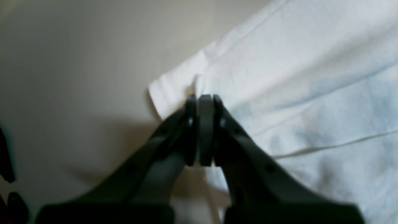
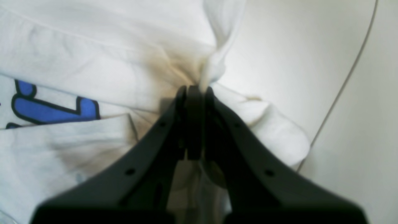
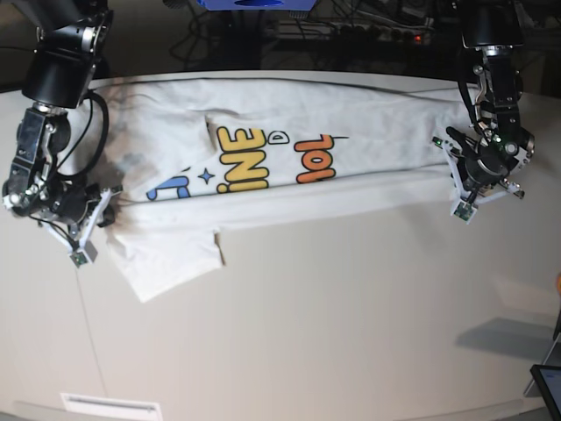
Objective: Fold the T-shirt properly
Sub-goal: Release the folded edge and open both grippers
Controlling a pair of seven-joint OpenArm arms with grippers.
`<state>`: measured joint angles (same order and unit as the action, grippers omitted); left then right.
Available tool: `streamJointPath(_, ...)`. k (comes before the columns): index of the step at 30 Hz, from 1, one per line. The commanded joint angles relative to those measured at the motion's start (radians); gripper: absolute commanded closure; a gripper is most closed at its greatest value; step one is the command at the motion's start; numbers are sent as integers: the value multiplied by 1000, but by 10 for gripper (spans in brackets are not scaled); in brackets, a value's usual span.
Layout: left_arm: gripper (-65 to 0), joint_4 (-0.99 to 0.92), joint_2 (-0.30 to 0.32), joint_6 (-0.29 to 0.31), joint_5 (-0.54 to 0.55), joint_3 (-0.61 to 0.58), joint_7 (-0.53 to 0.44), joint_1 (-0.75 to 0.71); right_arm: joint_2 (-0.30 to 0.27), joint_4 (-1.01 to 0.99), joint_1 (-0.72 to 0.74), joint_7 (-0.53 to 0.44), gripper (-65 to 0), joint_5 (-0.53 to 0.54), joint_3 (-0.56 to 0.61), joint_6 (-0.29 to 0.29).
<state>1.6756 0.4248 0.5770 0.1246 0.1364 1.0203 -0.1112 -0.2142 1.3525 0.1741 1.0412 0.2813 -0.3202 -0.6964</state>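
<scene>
The white T-shirt [image 3: 289, 206] lies stretched sideways across the table, its blue, yellow and orange print facing up, with one sleeve [image 3: 171, 259] spread toward the front. My right gripper [image 3: 110, 202] is at the shirt's left end. In the right wrist view it [image 2: 194, 90] is shut on a bunched pinch of T-shirt [image 2: 93, 46] cloth beside blue lettering [image 2: 46, 109]. My left gripper [image 3: 451, 162] is at the shirt's right end. Seen from the left wrist, it [image 1: 205, 99] is shut on the T-shirt [image 1: 295, 62] at a hemmed corner.
The table [image 3: 351, 324] is off-white. A thin seam [image 2: 342, 87] runs across it near the right gripper. Dark equipment and wires [image 3: 368, 26] line the far edge. A dark device [image 3: 548, 379] sits at the front right corner.
</scene>
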Motion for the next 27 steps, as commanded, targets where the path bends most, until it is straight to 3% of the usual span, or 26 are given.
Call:
streamJointPath(1, 0, 19, 32, -7, -12, 6, -7, 9, -12, 18, 17, -5, -10, -1, 0, -2)
streamJointPath(3, 0, 24, 38, -7, -12, -22, -5, 9, -12, 18, 17, -3, -15, -1, 0, -2)
streamJointPath(7, -3, 27, 88, -7, -12, -102, 1, 11, -12, 18, 17, -3, -87, -1, -3, -2)
streamJointPath(11, -7, 42, 95, -7, -12, -102, 47, 17, -12, 18, 17, -3, -148, -1, -4, -2)
streamJointPath(14, -94, 71, 96, -7, -30, -100, 51, 14, -12, 18, 17, -3, -193, -1, -4, -2)
streamJointPath(16, -188, 84, 92, -7, -99, -100, 67, 11, -12, 20, 17, -3, -232, 2, -6, -2)
streamJointPath(18, -242, 100, 84, -7, -171, -100, 76, 9, -12, 21, 17, -3, -289, 2, -6, -2)
streamJointPath(22, -264, 140, 78, -7, -233, -100, 79, -6, -12, 66, 17, -2, -383, 2, -6, -2)
streamJointPath(27, -312, 188, 84, -7, -245, -100, 137, -5, -12, 118, 17, 41, -429, -1, -72, -2)
